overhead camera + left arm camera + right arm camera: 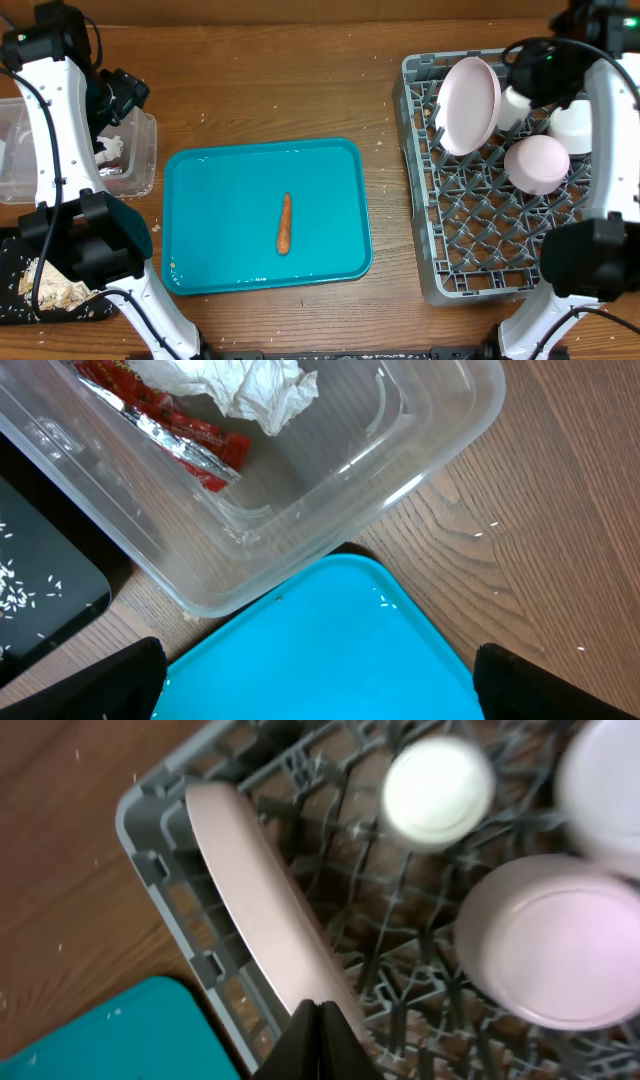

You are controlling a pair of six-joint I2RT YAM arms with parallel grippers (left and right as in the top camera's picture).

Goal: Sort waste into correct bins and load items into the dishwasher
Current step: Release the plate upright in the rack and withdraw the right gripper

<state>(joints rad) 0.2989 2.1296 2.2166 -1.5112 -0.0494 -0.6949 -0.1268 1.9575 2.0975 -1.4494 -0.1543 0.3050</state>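
Carrot (285,223) lies alone in the middle of the teal tray (200,180), the one piece of waste not yet binned. The left gripper (318,685) hangs with its fingers spread wide over the tray's corner, just beside the tub (430,450). The right gripper (318,1020) is pressed together, with nothing visible between the tips. It sits right at the rim of the plate (255,910), which stands on edge in the rack (150,830) near a bowl (545,945) and the cup (438,792).

Likely trouble: the carrot is round and tapered, so an off-centre pinch could roll it or squeeze it out sideways. The right tips sit so near the leaning plate that a careless withdrawal could knock it off its pegs.

Only the overhead view shows the carrot. Both the left wrist view and the overhead view show the napkin (255,385) and wrapper (180,435) inside the tub, and rice grains (15,595) on the black tray (60,560). Only the right wrist view shows the closed tips; overhead, the arm hides them.
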